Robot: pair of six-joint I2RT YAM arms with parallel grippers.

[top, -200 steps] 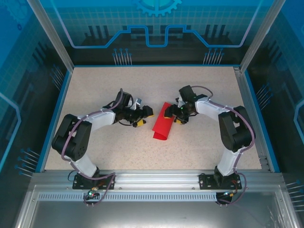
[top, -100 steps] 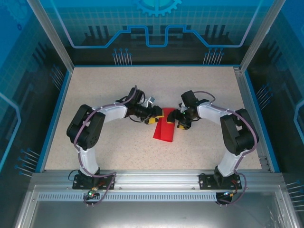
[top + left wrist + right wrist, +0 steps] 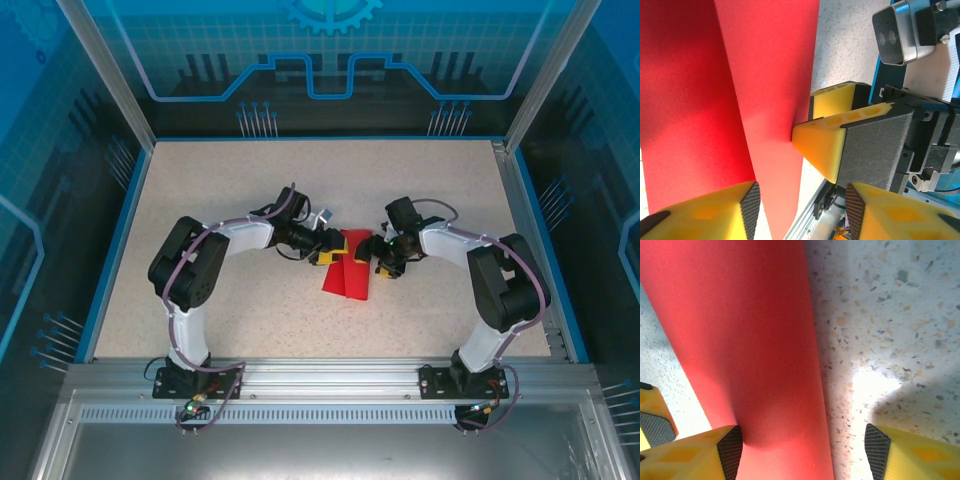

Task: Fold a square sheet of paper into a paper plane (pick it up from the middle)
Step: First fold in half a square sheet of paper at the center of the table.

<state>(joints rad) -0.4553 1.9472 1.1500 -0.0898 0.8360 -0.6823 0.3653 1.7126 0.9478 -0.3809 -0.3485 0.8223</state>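
The red sheet of paper (image 3: 346, 272) lies folded into a long narrow shape with two flaps at the middle of the table. My left gripper (image 3: 331, 250) is at its upper left edge and my right gripper (image 3: 377, 258) at its upper right edge, facing each other. In the left wrist view the paper (image 3: 730, 90) runs down between the spread jaws of the left gripper (image 3: 802, 215), which is open; a right fingertip (image 3: 822, 145) touches the flap's edge. In the right wrist view the paper (image 3: 745, 340) lies between the open right gripper (image 3: 800, 455) jaws, with the left pad (image 3: 730, 450) against its fold.
The speckled table (image 3: 220, 190) is ringed by a blue rim and transparent enclosure walls (image 3: 100, 230). An aluminium rail (image 3: 320, 380) holding both arm bases runs along the near edge. The right wrist camera (image 3: 895, 32) sits close to the left gripper.
My left arm has swung right to the paper's upper left edge and its jaws have narrowed. The right gripper has shifted slightly down. The paper has settled flatter.
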